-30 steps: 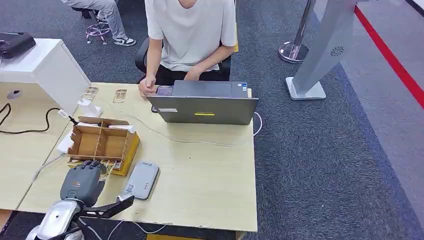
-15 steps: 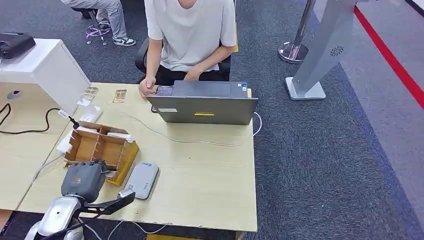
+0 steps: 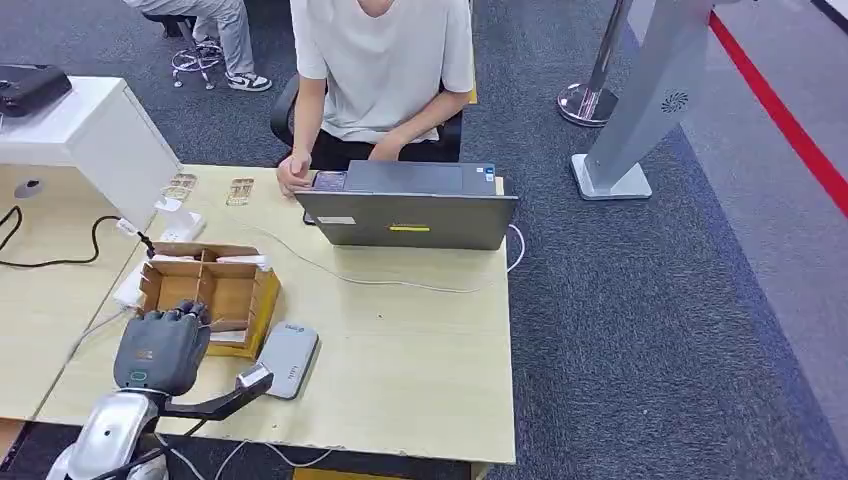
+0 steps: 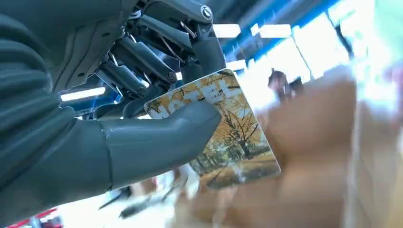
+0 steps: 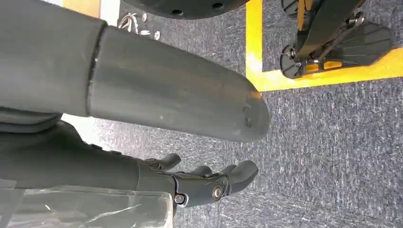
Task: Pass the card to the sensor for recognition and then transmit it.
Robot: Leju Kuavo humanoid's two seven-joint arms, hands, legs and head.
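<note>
The left hand (image 3: pixel 163 350) sits at about 8 o'clock on the worktop (image 3: pixel 420 350), over the near edge of a brown divided box (image 3: pixel 205 290). In the left wrist view the hand's thumb and dark fingers (image 4: pixel 142 52) pinch a card (image 4: pixel 228 137) printed with yellow autumn trees; the card juts out beyond the thumb, with the blurred brown box walls just behind it. From the head view the card itself is hidden under the hand.

A grey card reader (image 3: pixel 285 359) lies flat on the worktop just at 3 o'clock of the hand, close beside the box. A grey laptop (image 3: pixel 410 205) stands open at 12 o'clock on the worktop, with a person in a pale shirt (image 3: pixel 385 60) seated behind it.

The right hand (image 5: pixel 209 183) hangs over dark carpet (image 5: pixel 332 142) beside a yellow floor line; its fingers are loosely curved, apart, and hold nothing.
</note>
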